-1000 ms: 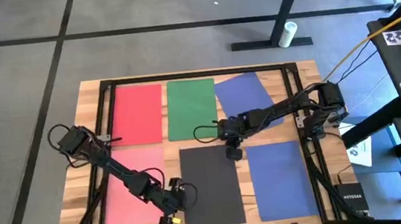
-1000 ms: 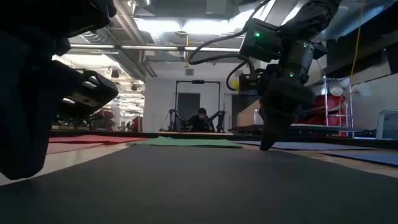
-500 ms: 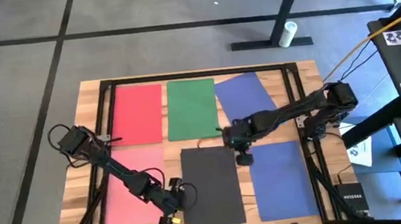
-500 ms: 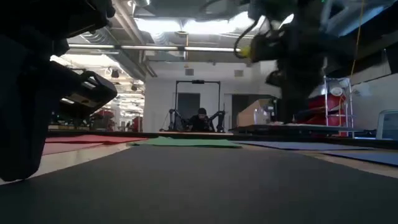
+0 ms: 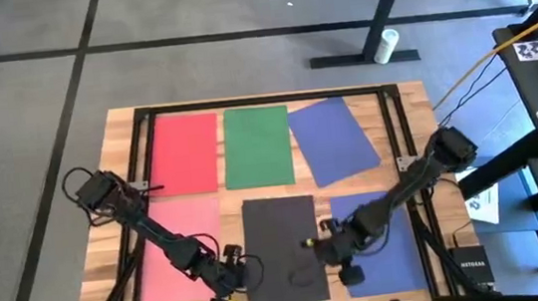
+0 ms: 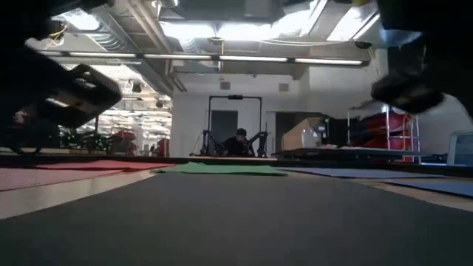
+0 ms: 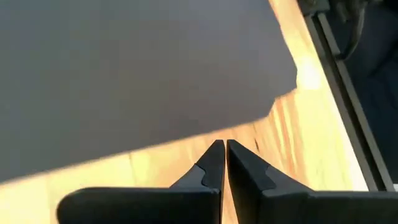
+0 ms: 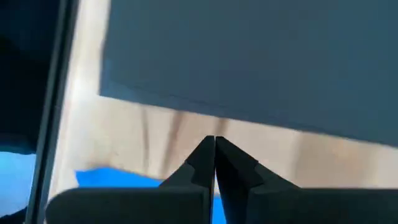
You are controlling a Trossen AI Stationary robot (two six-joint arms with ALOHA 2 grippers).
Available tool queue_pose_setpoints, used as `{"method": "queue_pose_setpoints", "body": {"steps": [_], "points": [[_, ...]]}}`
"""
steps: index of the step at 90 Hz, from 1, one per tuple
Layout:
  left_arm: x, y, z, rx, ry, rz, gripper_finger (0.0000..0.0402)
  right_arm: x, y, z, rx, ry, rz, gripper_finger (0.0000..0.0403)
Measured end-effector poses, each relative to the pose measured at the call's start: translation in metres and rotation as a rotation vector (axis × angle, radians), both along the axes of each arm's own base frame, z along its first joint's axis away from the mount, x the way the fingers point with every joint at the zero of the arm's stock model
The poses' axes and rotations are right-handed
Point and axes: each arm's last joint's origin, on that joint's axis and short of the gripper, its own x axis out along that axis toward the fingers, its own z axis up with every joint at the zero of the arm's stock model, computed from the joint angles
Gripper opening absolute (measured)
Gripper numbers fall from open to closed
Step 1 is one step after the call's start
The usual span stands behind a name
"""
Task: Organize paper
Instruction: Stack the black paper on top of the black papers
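Several sheets of paper lie flat on the wooden table: red (image 5: 186, 154), green (image 5: 257, 147) and a skewed blue one (image 5: 333, 141) along the far side, and pink (image 5: 174, 251), dark grey (image 5: 285, 251) and a second blue (image 5: 387, 243) along the near side. My left gripper (image 7: 221, 147) is shut and points at bare wood just left of the dark grey sheet's (image 7: 137, 68) near-left corner. My right gripper (image 8: 214, 142) is shut over the wooden gap between the dark grey sheet (image 8: 261, 56) and the near blue sheet (image 8: 118, 179).
A black frame rail (image 5: 264, 99) runs round the tabletop. The wood shows in narrow strips between the sheets. Both arms reach low over the table's near half, one at each side of the dark grey sheet. A person sits far off in the room (image 6: 238, 140).
My right gripper has swept from the table's middle, by the dark grey sheet's far edge, toward the near edge, and has come down beside that sheet's right edge. My left gripper has shifted a little toward the near edge. The sheets have stayed in place.
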Motion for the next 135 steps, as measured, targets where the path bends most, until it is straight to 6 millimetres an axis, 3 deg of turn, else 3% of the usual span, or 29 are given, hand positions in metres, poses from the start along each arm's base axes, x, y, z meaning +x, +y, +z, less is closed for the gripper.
{"method": "queue_pose_setpoints", "body": {"steps": [23,135], "points": [[0.005,-0.007,-0.017,-0.026,-0.004,0.023,0.0,0.0,0.018,-0.028,0.017,0.058,-0.01,0.0],[0.008,-0.009,-0.016,-0.064,-0.037,0.032,0.0,0.013,0.012,-0.028,0.017,-0.038,-0.007,0.0]]}}
